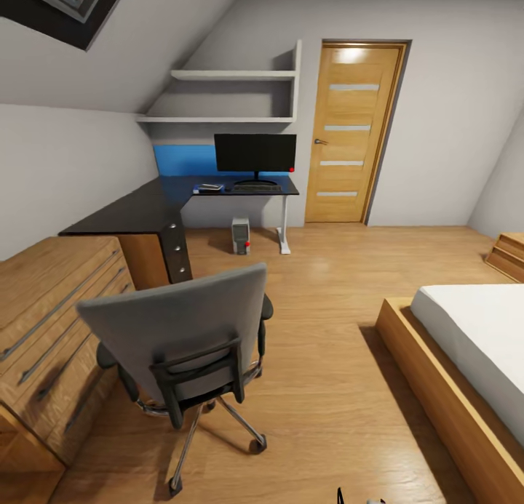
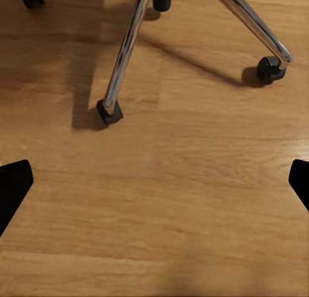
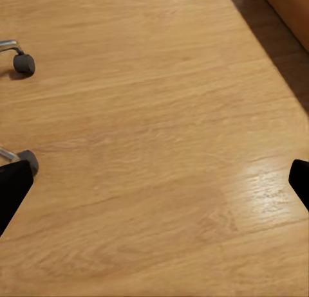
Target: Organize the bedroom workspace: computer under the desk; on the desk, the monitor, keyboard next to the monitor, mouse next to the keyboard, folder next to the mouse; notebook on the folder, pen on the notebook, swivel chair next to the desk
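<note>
Head view: swivel chair [image 1: 182, 337] faces desk [image 1: 138, 212], monitor [image 1: 255, 153] atop

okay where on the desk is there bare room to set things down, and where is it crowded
The near wing of the desk, from the wooden cabinet up to the corner, looks bare. The far wing is crowded: monitor, keyboard in front of it, and a small flat item left of the keyboard.

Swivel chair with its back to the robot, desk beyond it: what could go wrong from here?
1. The swivel chair stands on casters between the robot and the desk; nudged by the base, it may roll off, and its backrest hides the seat.
2. The wooden drawer cabinet and the bed narrow the floor, so driving forward risks a bump.
3. The keyboard lies at the desk's front edge.
</note>
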Tool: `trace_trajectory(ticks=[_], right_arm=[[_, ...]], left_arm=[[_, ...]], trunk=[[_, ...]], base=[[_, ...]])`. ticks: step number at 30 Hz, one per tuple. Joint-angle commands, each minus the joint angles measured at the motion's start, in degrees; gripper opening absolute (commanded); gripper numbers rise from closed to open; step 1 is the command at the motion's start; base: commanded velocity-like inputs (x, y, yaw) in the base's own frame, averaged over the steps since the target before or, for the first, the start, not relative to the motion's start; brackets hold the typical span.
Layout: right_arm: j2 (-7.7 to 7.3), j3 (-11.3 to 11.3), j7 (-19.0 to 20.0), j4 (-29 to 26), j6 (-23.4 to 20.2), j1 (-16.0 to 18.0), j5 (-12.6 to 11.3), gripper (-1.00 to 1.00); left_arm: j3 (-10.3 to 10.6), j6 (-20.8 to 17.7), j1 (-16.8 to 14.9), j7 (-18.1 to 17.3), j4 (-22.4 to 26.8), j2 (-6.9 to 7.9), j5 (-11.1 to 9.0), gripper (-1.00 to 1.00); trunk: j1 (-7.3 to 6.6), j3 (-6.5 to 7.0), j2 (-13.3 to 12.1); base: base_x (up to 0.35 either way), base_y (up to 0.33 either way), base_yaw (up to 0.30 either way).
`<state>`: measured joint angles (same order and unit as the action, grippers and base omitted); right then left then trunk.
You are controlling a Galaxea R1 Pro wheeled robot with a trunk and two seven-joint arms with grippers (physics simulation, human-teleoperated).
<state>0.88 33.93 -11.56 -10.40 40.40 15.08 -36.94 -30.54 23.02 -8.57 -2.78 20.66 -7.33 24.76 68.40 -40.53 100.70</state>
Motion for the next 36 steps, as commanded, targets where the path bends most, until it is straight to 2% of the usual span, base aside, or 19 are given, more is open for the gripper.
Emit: trace_trajectory(ticks=[1,6,10,16,21,27,36], right_arm=[[-0.02,0.5,-0.5,0.0,0.1,0.0,-0.1,1.0],[-0.03,0.6,-0.4,0.1,0.1,0.0,0.8,1.0],[1.24,0.6,-0.3,-1.2,0.4,1.3,1.4,1.0],[1.22,0.5,-0.3,-1.4,0.4,3.3,1.4,1.0],[0.64,0.5,-0.2,-1.1,0.4,4.0,1.5,1.0],[0.27,0.5,-0.3,-1.1,0.5,4.1,1.4,1.0],[0.14,0.5,-0.2,-1.0,0.5,4.2,1.5,1.0]], left_arm=[[-0.5,0.2,0.0,-0.3,0.0,-0.05,0.4,1.0],[-0.5,0.2,0.0,-0.3,0.0,-0.05,0.4,1.0],[0.3,1.0,0.7,0.0,1.3,-0.19,0.1,1.0],[0.4,0.9,0.9,-0.2,2.1,-0.35,0.2,1.0],[0.5,1.0,1.7,-0.6,0.9,0.75,0.1,1.0],[0.1,1.0,2.0,-0.5,-0.2,1.23,-0.4,1.0],[-2.6,1.0,2.1,-0.5,-0.5,1.57,-3.3,1.0]], trunk=[[-0.01,-0.05,0.0],[-0.01,-0.05,0.0],[-0.01,-0.05,0.0],[-0.01,-0.05,0.0],[-0.01,-0.05,0.0],[-1.32,1.03,-2.4],[-3.3,2.64,-6.0]], base=[[0.0,0.081,-0.003],[0.0,0.035,-0.001],[0.0,0.0,0.0],[0.0,0.0,0.0],[0.0,0.0,0.0],[0.0,0.0,0.0],[0.0,0.0,0.0]])
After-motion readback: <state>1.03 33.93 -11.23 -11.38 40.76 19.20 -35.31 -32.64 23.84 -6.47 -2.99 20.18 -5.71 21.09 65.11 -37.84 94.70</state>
